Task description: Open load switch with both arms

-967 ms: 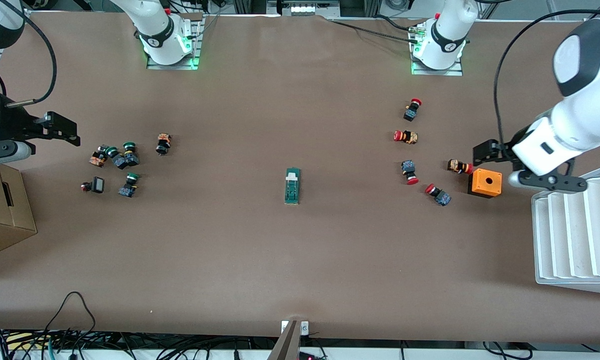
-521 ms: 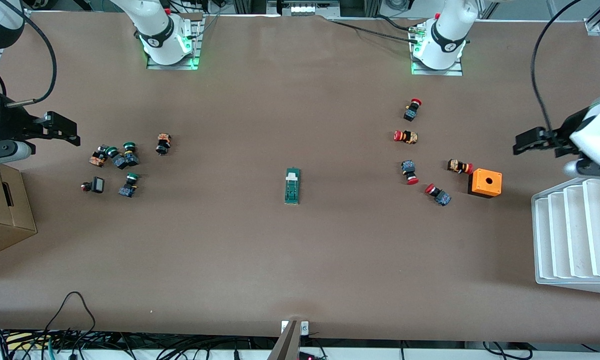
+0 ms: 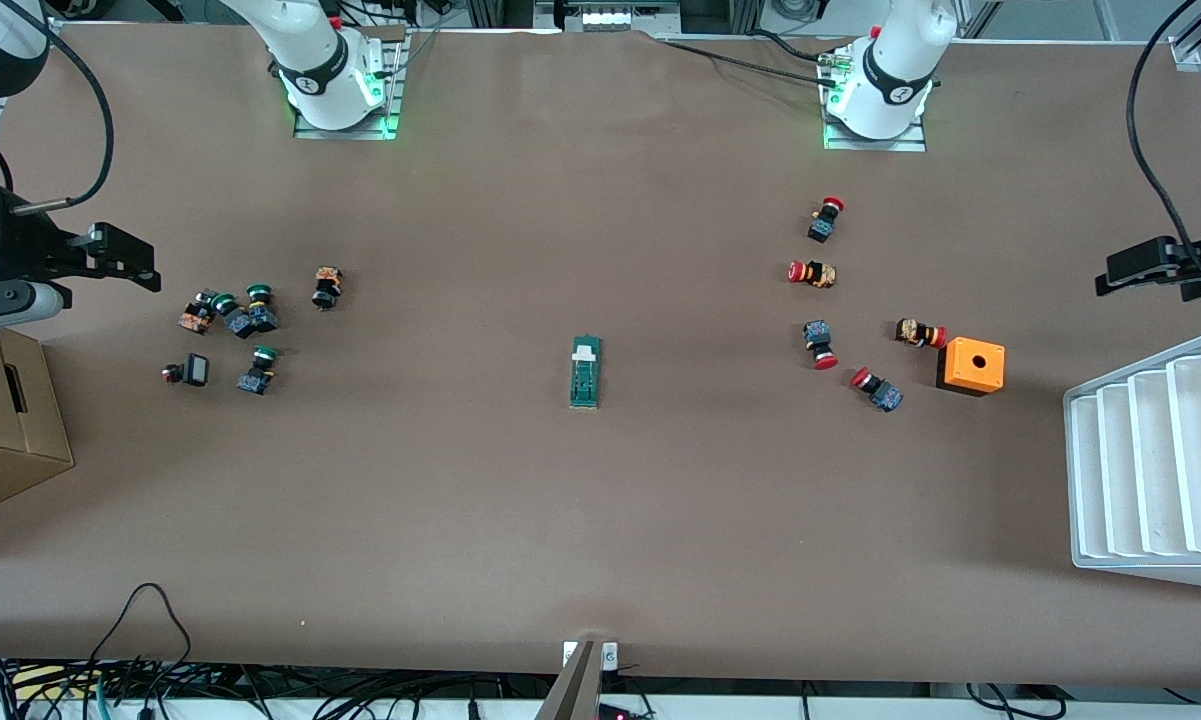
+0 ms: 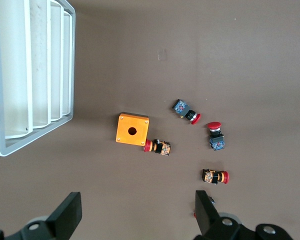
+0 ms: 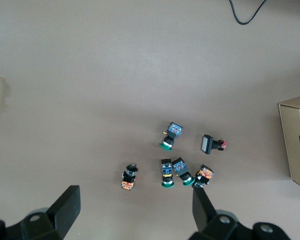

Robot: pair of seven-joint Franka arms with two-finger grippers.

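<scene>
Grippers first: the left gripper (image 4: pixel 135 220) hangs with its fingers (image 4: pixel 67 216) spread wide and nothing between them, up in the air at the left arm's end of the table, over bare brown surface near the orange box (image 3: pixel 971 365). The right gripper (image 5: pixel 135 215) is likewise spread wide and holds nothing, over the right arm's end of the table, beside a cluster of green-capped push buttons (image 3: pixel 245 315).

The load switch (image 3: pixel 585 371) lies flat at mid-table, untouched, white piece at the end farther from the front camera, well apart from both grippers.

Taking the load switch as reference: toward the left arm's end lie four red-capped push buttons (image 3: pixel 818 273), then the orange box with one red-capped button touching or just beside it, then a white ridged tray (image 3: pixel 1150 470) at the table's edge. Toward the right arm's end lie the green-capped cluster and a cardboard box (image 3: pixel 5 425) at the edge.
</scene>
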